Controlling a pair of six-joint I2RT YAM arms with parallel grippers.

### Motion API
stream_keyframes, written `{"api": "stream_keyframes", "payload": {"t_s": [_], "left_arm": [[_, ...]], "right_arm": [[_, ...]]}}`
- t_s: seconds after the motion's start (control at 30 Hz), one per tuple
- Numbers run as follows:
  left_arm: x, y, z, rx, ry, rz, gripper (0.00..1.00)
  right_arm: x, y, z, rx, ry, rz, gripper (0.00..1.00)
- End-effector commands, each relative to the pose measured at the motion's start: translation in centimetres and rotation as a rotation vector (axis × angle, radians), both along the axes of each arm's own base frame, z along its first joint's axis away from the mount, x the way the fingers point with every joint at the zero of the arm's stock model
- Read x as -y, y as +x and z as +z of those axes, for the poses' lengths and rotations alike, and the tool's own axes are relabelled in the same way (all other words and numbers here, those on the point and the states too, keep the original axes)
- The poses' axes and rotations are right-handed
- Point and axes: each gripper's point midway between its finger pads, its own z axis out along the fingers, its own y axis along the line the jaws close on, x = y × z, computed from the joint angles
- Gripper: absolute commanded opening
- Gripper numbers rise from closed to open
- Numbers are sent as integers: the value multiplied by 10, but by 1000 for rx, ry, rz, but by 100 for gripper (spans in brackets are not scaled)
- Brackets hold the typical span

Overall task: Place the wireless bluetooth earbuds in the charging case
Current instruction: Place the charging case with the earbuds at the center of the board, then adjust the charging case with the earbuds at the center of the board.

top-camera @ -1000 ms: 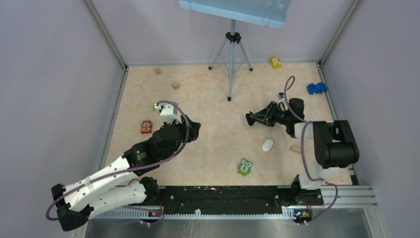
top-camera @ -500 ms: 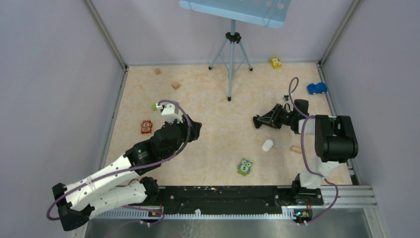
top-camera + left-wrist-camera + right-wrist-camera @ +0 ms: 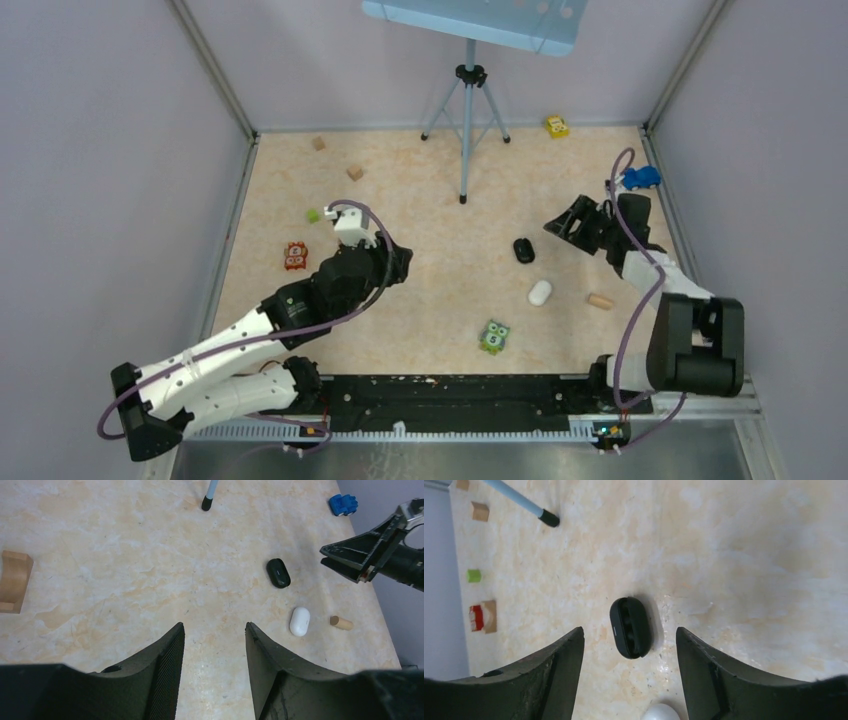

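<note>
A black charging case (image 3: 523, 250) lies on the floor right of centre, its lid slightly ajar (image 3: 636, 615). Dark rounded shapes show in the gap, and I cannot tell whether they are the earbuds. No loose earbuds are in view. A shut white case (image 3: 540, 293) lies just nearer (image 3: 299, 621). My right gripper (image 3: 556, 222) hovers open to the right of the black case, which shows between its spread fingers (image 3: 629, 632) without touching them. My left gripper (image 3: 400, 262) is open and empty (image 3: 214, 627) over bare floor, well to the left of both cases.
A tripod leg tip (image 3: 462, 199) stands behind the centre. A wooden peg (image 3: 598, 300), an owl toy (image 3: 494, 337), a blue car (image 3: 640, 178), a yellow owl toy, a red toy (image 3: 295, 256), a green cube (image 3: 313, 215) and wooden cubes (image 3: 354, 172) are scattered about.
My right gripper opened, let go of the black case and pulled back to the right; the case now lies on the floor. The left arm barely moved.
</note>
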Motion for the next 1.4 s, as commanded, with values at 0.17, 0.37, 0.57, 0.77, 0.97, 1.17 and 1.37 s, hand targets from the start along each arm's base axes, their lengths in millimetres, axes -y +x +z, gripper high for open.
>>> {"api": "stream_keyframes", "payload": {"t_s": [0.17,0.37,0.57,0.77,0.97,1.17,1.37], "left_arm": [[8,8,6,18,16,-8,56],[11,8,3,15,5,-15,56],[7,9,2,14,25,-5,56],[6,11,1,15,36,2,56],[10,13,-2,10,45,0,56],[14,14,-5,2,46,-10,56],[17,15,-4,2,44,-16,56]], "right_arm": [[40,-28,48,85,-252,-105,68],[23,-21,33,62,-191,-25,46],[-11,-4,10,31,-159,60,25],[-38,9,-2,21,-111,126,9],[-44,13,-16,-7,-101,146,6],[-49,9,-33,-48,-86,175,3],[-51,5,-12,16,-79,181,3]]}}
